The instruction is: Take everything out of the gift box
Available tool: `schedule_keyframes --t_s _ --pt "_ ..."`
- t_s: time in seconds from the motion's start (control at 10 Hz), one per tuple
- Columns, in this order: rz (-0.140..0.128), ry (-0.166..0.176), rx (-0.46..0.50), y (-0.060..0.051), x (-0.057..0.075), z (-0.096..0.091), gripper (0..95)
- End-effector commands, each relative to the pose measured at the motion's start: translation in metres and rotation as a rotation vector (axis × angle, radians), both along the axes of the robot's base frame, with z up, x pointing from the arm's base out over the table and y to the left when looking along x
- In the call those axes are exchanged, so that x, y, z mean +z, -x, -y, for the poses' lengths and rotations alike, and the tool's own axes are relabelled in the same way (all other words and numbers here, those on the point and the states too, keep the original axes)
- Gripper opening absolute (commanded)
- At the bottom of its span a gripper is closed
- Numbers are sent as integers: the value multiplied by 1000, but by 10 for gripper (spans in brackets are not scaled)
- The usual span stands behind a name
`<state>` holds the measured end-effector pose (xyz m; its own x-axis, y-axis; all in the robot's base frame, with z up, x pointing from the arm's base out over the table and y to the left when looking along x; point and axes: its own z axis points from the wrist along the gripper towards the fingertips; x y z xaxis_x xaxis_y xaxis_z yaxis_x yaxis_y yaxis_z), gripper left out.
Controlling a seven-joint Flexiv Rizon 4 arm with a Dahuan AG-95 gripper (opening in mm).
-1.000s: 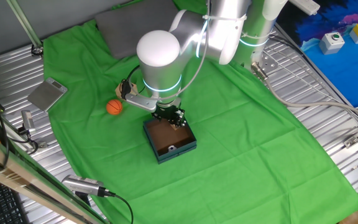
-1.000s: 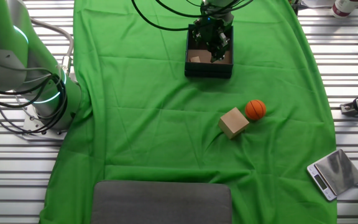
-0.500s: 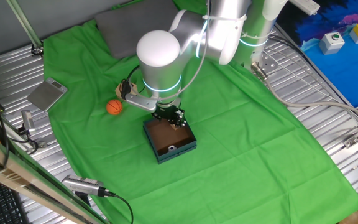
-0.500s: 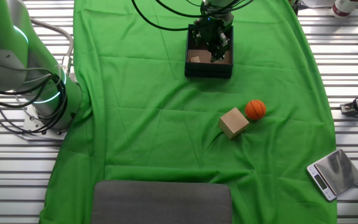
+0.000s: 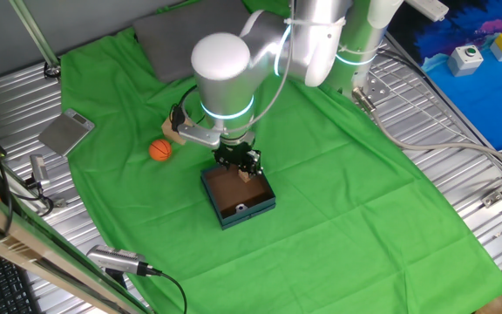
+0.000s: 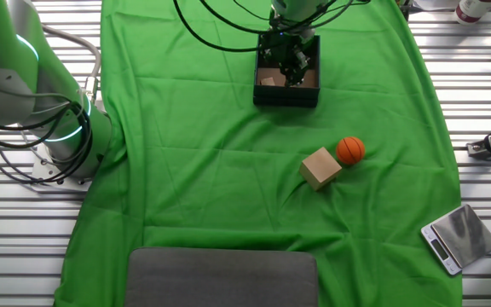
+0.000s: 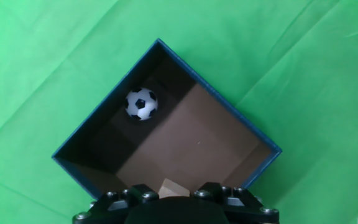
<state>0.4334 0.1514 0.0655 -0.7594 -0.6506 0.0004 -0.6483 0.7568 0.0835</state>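
The gift box (image 5: 253, 212) (image 6: 286, 95) (image 7: 197, 137), dark blue outside and brown inside, sits on the green cloth. My gripper (image 5: 247, 167) (image 6: 292, 68) (image 7: 171, 190) hangs just over its edge, partly open, and a tan wooden cube (image 7: 171, 188) (image 5: 249, 173) lies loose in the box. A tiny soccer ball (image 7: 142, 103) (image 5: 240, 208) lies in a corner of the box. Outside the box, an orange ball (image 5: 160, 150) (image 6: 350, 150) and a second wooden cube (image 6: 320, 167) rest on the cloth close together.
A grey pad (image 5: 190, 35) (image 6: 222, 277) lies at one end of the cloth. A small metal scale (image 5: 66, 133) (image 6: 459, 239) sits just off the cloth. The arm's base (image 6: 49, 128) stands beside the cloth, with cables around it.
The gripper has barely moved, and the wooden cube still lies in the box. The things on the cloth have not moved.
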Motion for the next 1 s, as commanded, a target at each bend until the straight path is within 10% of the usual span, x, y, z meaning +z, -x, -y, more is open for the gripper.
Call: schedule_keyframes --t_s 0.1,1.0 --pt "0 11 -6 -3 -3 -3 570" --pt "-14 144 45 -10 -18 -9 570"
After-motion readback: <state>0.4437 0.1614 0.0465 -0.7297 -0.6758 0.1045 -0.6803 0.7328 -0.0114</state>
